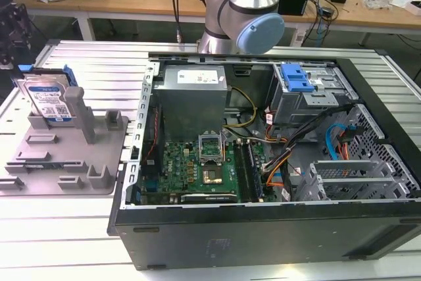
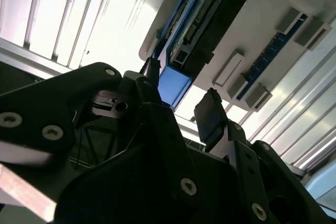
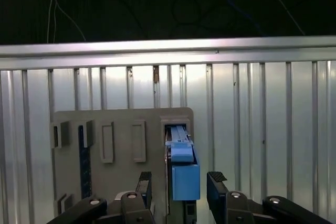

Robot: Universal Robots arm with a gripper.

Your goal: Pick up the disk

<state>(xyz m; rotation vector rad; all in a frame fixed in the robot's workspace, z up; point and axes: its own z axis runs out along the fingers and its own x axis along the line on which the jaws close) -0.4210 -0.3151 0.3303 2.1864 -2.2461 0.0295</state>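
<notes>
The disk (image 1: 47,97) stands on edge in a slot of the grey fixture (image 1: 99,156), which lies on the ribbed metal surface (image 1: 72,228) to the exterior view's left of the open computer case (image 1: 263,162). In the first wrist view the fingers (image 3: 217,195) are spread wide and hold nothing. They hang one on each side of the disk's upper end, near its blue rail (image 3: 185,179) but apart from it.

The likeliest trouble is an uneven close. The gap looks wider on one side than on the other, so one finger would probably meet the disk first and shove it across the slot — enough, perhaps, to wedge it against the slot wall. A wedged disk may drag the fixture up with it, since nothing visible pins the fixture down.

The second risk is the contact point. The fingers line up with the plastic rail end rather than bare metal, and plastic may flex or slip under a narrow pinch, so the disk could pivot or drop once clear of the slot.

Third, the second wrist view shows the fingers (image 2: 210,116) close over the fixture's edge, and a tall post (image 1: 77,106) stands just beside the disk. Going too deep could knock either one.
</notes>
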